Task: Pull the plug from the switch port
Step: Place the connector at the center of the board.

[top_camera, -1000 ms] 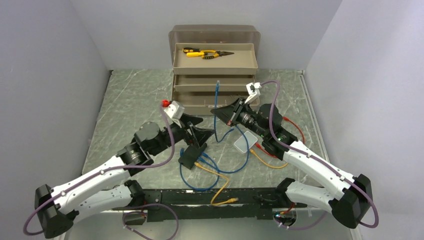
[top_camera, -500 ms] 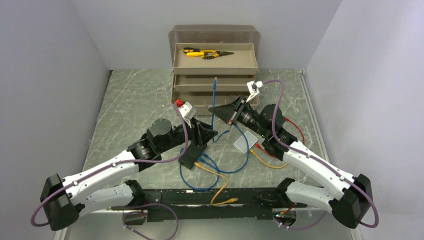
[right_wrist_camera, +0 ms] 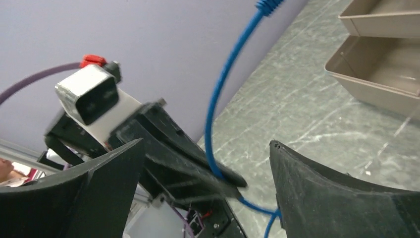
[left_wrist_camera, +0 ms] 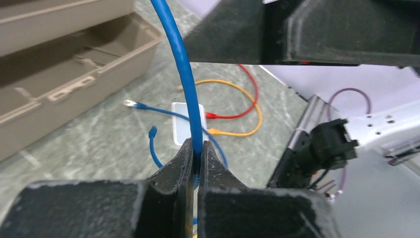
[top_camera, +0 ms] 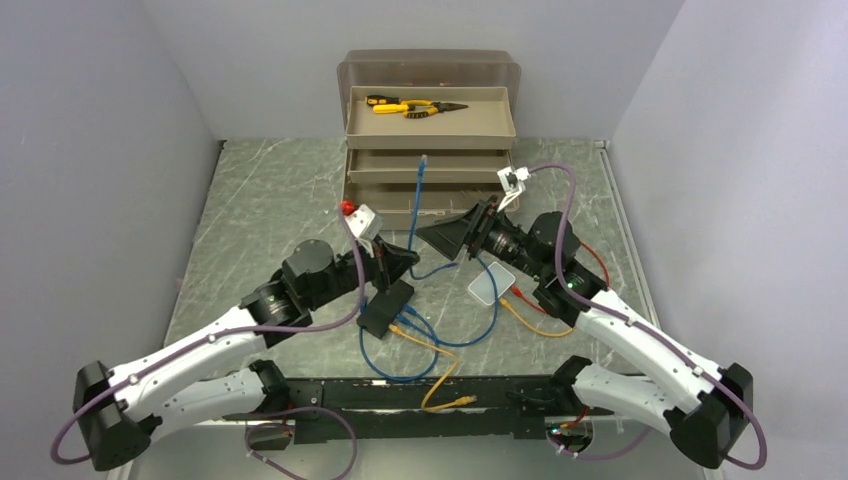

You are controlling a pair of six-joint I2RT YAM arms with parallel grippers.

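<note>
The switch (top_camera: 385, 308), a flat black box, lies on the table between the arms, with blue and orange cables (top_camera: 408, 330) plugged into its near side. A blue cable (top_camera: 413, 215) stands upright, and its free plug (top_camera: 424, 160) hangs in the air before the drawers. My left gripper (top_camera: 408, 262) is shut on this cable high above the table; the left wrist view shows the cable (left_wrist_camera: 190, 89) pinched between the jaws of the left gripper (left_wrist_camera: 197, 147). My right gripper (top_camera: 432, 232) stands open beside the cable, touching nothing. In the right wrist view the cable (right_wrist_camera: 218, 104) runs between the wide-spread fingers of the right gripper (right_wrist_camera: 205, 145).
A beige drawer unit (top_camera: 430, 165) stands at the back, with yellow pliers (top_camera: 405, 106) in its top tray. A small white box (top_camera: 483, 288) with red and orange cables lies right of the switch. Loose blue and orange cable loops (top_camera: 440, 385) reach the near edge.
My right gripper has opened and let go of the blue cable. My left gripper has shut on that cable lower down.
</note>
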